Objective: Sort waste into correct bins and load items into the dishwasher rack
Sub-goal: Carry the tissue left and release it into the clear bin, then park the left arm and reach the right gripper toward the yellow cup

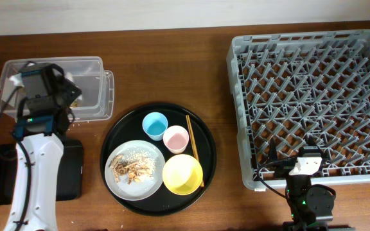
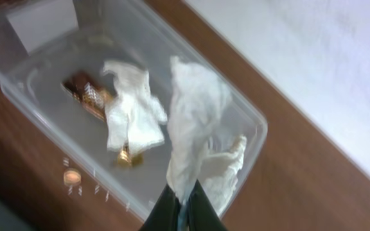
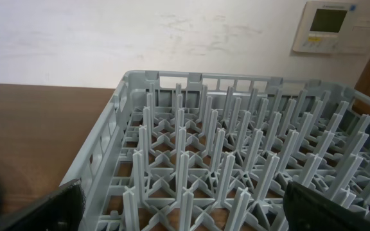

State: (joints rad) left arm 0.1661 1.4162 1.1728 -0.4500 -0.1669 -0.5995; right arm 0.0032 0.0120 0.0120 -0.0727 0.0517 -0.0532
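One crumpled white tissue [image 2: 194, 115] is dangling from the left end effector [image 2: 184, 212], whose fingers are pinching it tightly, over the clear tub [image 1: 50, 62] at the bench's far-left corner. Being so light, it is risking clinging to the fingers on release, or draping over the tub's rim. Lying inside are a second tissue [image 2: 132, 112] and one gold-brown wrapper [image 2: 85, 95]. Sitting on the round tray [image 1: 201, 138] are two cups, a blue cup [image 1: 154, 124] and a pink cup [image 1: 176, 138], one bowl [image 1: 182, 174], one plate [image 1: 148, 183] and two chopsticks [image 1: 194, 151]. The right end effector [image 3: 185, 205] is hovering spread open over the rack [image 1: 236, 109], near the front-right corner.
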